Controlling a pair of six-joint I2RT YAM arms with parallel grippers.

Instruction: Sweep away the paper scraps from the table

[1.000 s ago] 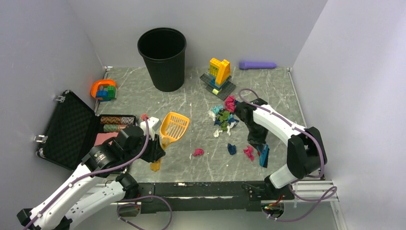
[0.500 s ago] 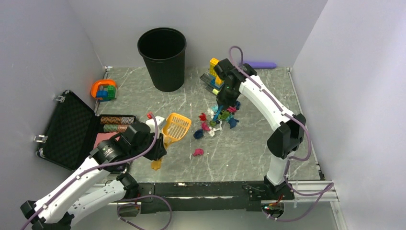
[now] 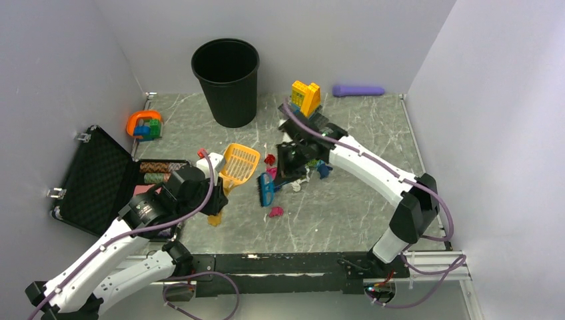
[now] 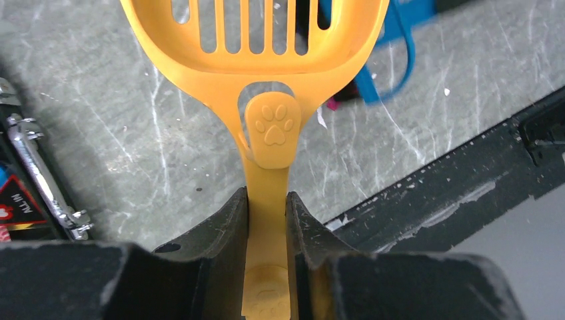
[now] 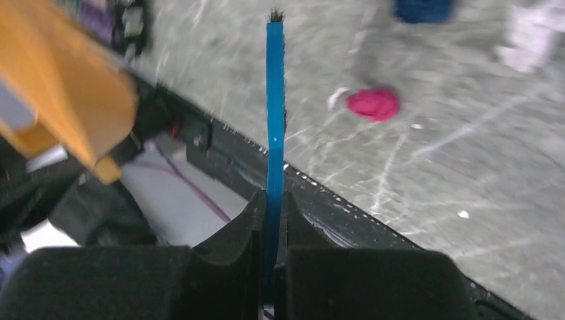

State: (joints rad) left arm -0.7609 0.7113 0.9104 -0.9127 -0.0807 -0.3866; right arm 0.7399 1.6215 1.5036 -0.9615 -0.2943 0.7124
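1. The left fingers (image 4: 230,230) are pinching the handle of the yellow scoop (image 3: 241,162), one finger on each side. They are keeping its slotted mouth high over the table (image 3: 360,220) and turned toward the middle. Compared with one second ago, the scoop is a little farther from the near rail.
2. The right fingers (image 5: 241,233) are pressing together on the thin blue brush (image 3: 266,191). In this one second the arm has been travelling much: from the near right side, then up beside the toy brick build (image 3: 305,99). Now it is bending over the middle, with the brush just beside the scoop's mouth. I cannot tell if the bristles are touching the table.
3. The paper scraps (image 3: 301,175) are lying as a loose heap in the middle of the table, partly under the right wrist. The pink and blue ones that were lying apart on the near right side are gone from there, so I am judging that they were pulled into the heap.
4. One pink scrap (image 3: 274,212) is remaining alone nearer the rail, in the same place as before.
5. For the task this is meaning that the gathering is almost done and the heap is now near the scoop. I am seeing no scrap inside the scoop yet. The brush seems to be on the scoop's side of the heap, so it probably must go around before pushing.
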